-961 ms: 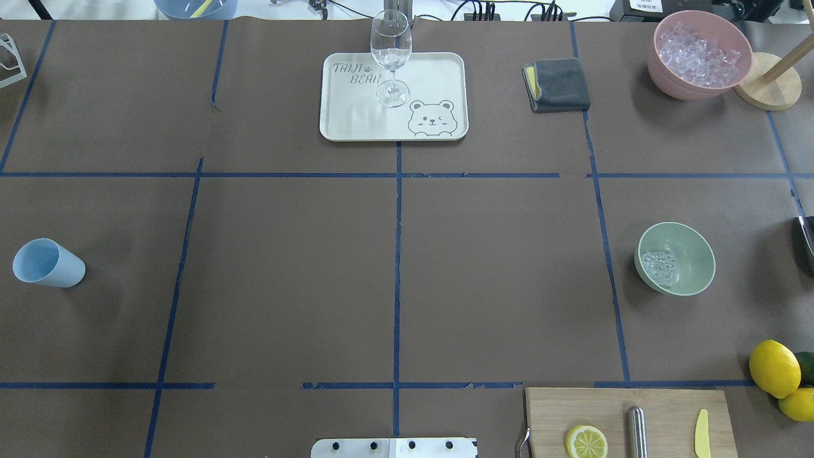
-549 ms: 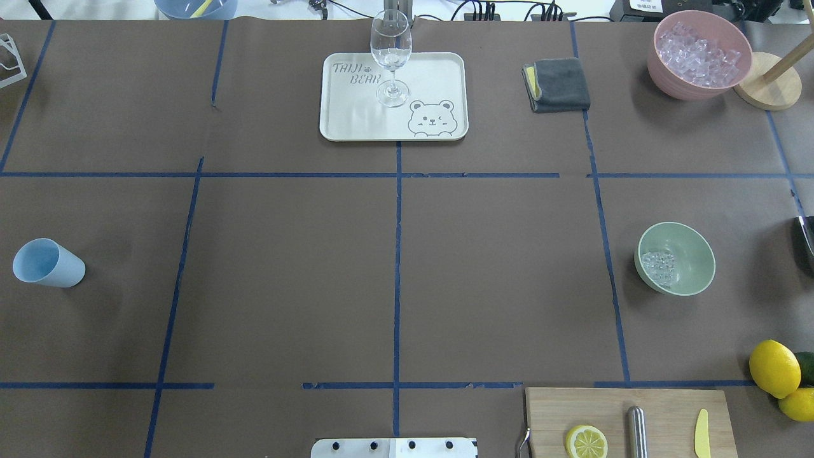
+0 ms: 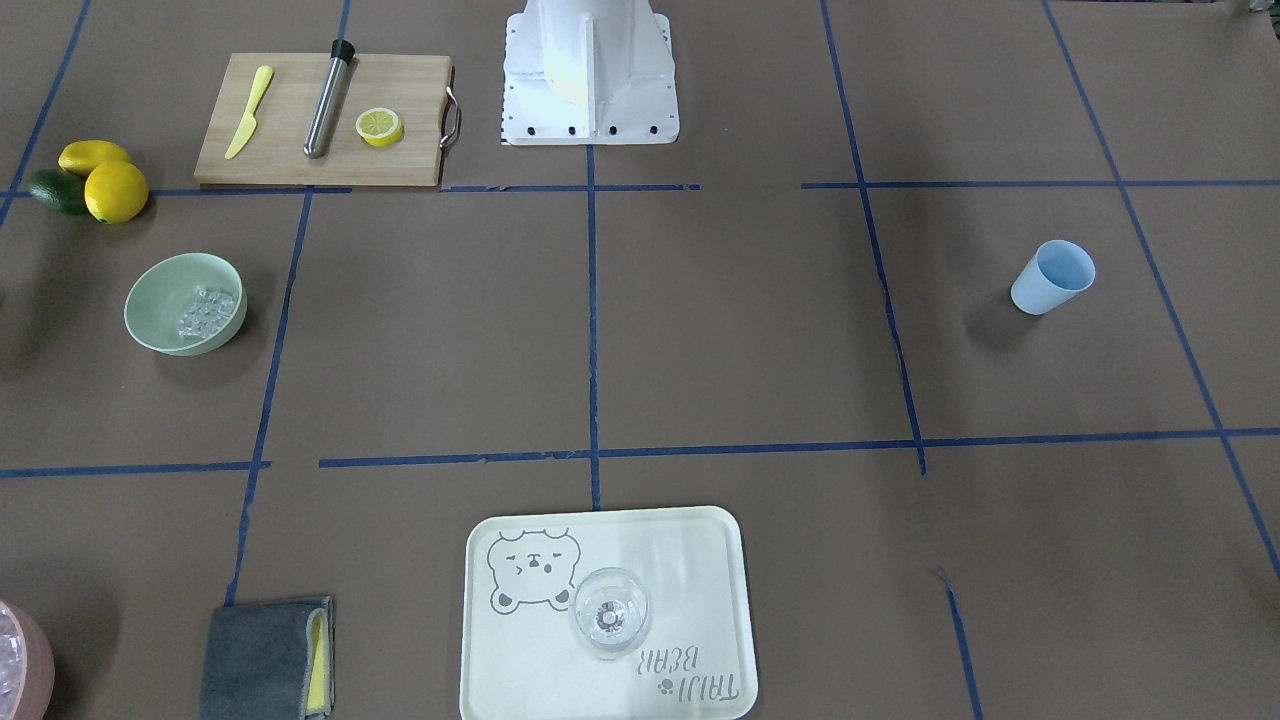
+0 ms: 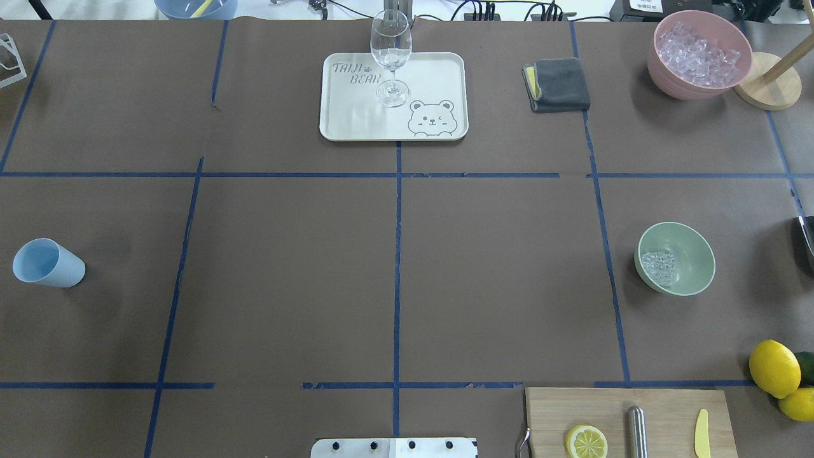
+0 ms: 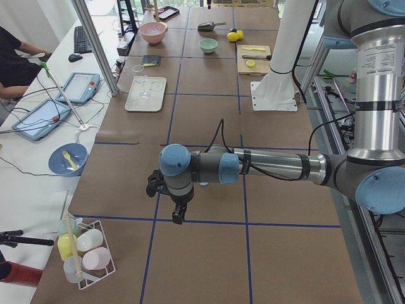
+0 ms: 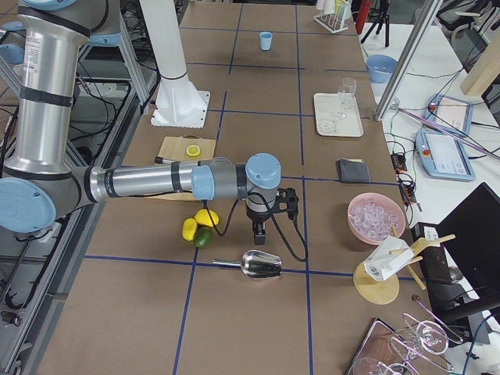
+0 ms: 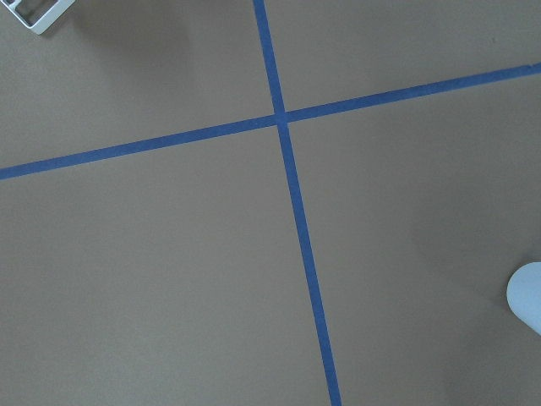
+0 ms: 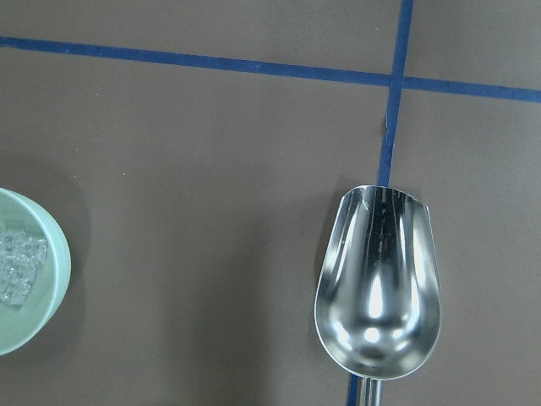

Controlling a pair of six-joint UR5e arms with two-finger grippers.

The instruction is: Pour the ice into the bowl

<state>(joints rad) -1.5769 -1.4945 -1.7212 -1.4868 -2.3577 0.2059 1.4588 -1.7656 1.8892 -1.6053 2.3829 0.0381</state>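
The pale mint-green bowl (image 4: 675, 258) stands on the right side of the table and also shows in the front view (image 3: 185, 303). A small heap of clear ice cubes (image 4: 659, 267) lies inside it, also seen in the right wrist view (image 8: 17, 266). An empty metal scoop (image 8: 378, 288) lies on the table beside the bowl (image 8: 42, 288). My right gripper (image 6: 259, 233) hangs over that spot, above the scoop (image 6: 262, 266). My left gripper (image 5: 179, 214) hangs over bare table near the blue cup (image 4: 48, 263). Both grippers are open.
A pink tub (image 4: 698, 54) full of ice stands at the far right by a wooden stand (image 4: 769, 83). A tray (image 4: 439, 70) holds a wine glass (image 4: 390, 57). A grey cloth (image 4: 558, 84), lemons (image 4: 774, 367) and a cutting board (image 4: 668, 407) lie about.
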